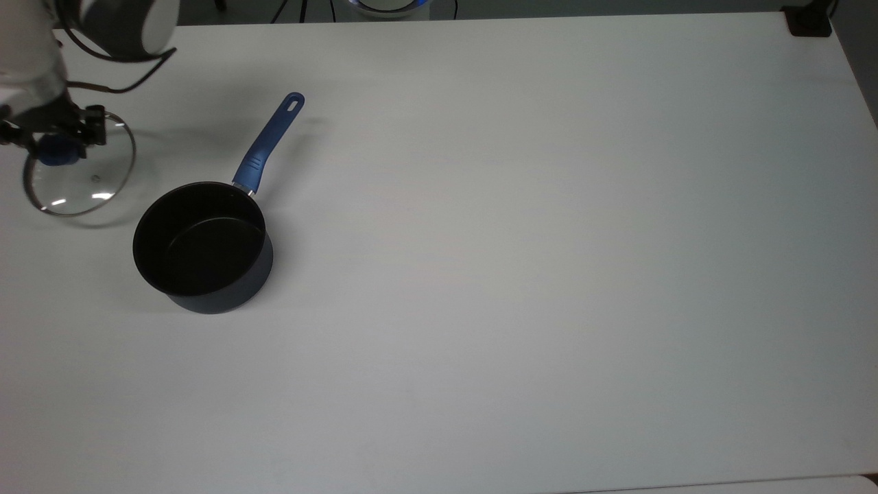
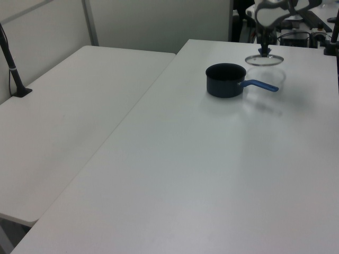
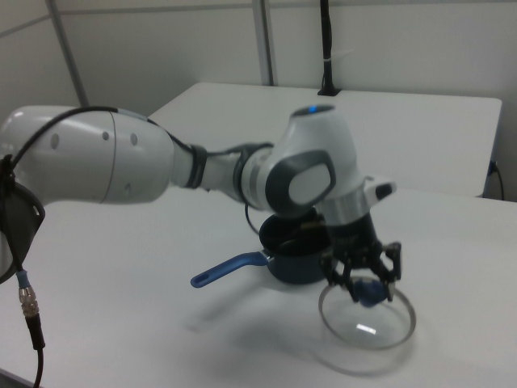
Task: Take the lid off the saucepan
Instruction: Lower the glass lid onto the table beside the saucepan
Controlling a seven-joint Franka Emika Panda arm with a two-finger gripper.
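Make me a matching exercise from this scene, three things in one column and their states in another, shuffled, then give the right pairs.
Things:
1. lid
2. saucepan
3. gripper

States:
A. stands open on the table, black inside showing
B. shut on the blue knob
C. held off to the top view's left of the pot

Pairs: 1-C, 2-A, 3-B

A lab: bare white tables point(image 2: 159, 159), partition walls point(image 3: 388, 48), mounted robot arm point(image 3: 121, 162).
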